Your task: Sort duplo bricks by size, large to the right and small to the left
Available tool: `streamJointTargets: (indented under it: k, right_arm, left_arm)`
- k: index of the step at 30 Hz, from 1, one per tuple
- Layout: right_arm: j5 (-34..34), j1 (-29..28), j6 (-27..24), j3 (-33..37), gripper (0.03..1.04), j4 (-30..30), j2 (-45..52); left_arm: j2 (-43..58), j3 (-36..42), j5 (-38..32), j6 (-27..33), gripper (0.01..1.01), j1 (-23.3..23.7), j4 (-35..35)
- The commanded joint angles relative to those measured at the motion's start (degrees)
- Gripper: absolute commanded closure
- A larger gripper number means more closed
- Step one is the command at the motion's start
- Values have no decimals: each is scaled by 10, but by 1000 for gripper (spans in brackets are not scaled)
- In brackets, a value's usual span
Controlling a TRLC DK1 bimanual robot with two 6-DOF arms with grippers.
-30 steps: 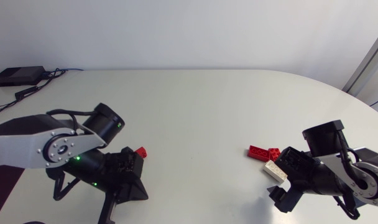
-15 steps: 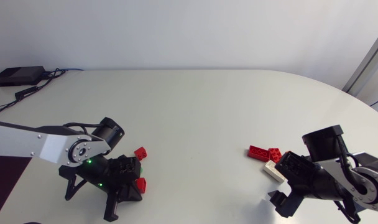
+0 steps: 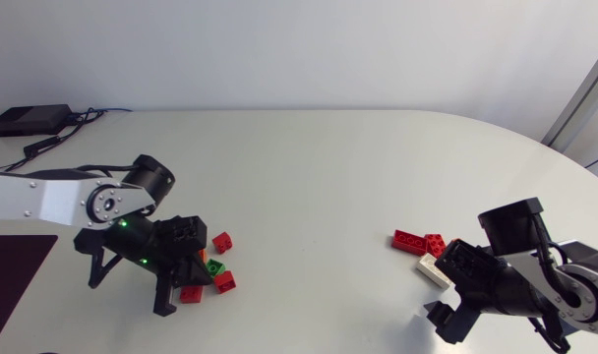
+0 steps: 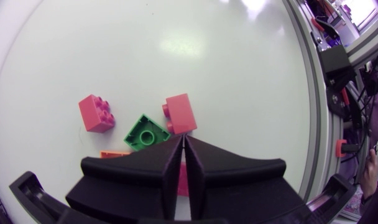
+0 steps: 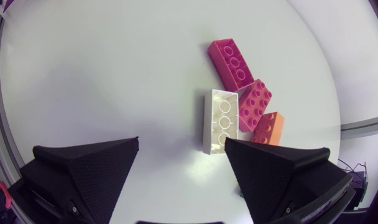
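The bench (image 3: 309,147) carries two heaps well apart, which looks like the sorting itself: big to the right, small to the left. The right arm (image 3: 565,280) sits low, and its end effector (image 5: 183,148) is spread wide and empty. It faces the big bricks just ahead: a long red brick (image 5: 232,62) and a white brick (image 5: 219,121) lying upside down. The left end effector (image 4: 183,142) is clenched on nothing, tips together, just over the small bricks, a green brick (image 4: 145,132) among red ones. They lie loosely, probably dropped rather than set.
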Motion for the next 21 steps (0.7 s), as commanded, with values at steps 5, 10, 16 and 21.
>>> streamJointTargets:
  k: [5, 10, 16, 21]
  right_arm:
    - [3, -9, -14, -26, 67, 4, -2]
    - [2, -8, -13, -25, 67, 14, 5]
    - [1, -1, -6, -24, 67, 16, 6]
    - [2, -2, -7, -26, 67, 8, -3]
  left_arm:
    - [-78, -36, 3, 53, 961, 28, -55]
    - [-79, -60, -1, 111, 961, 86, -89]
    - [-53, -68, -5, 117, 961, 89, -64]
    - [0, -57, -12, 99, 961, 72, -16]
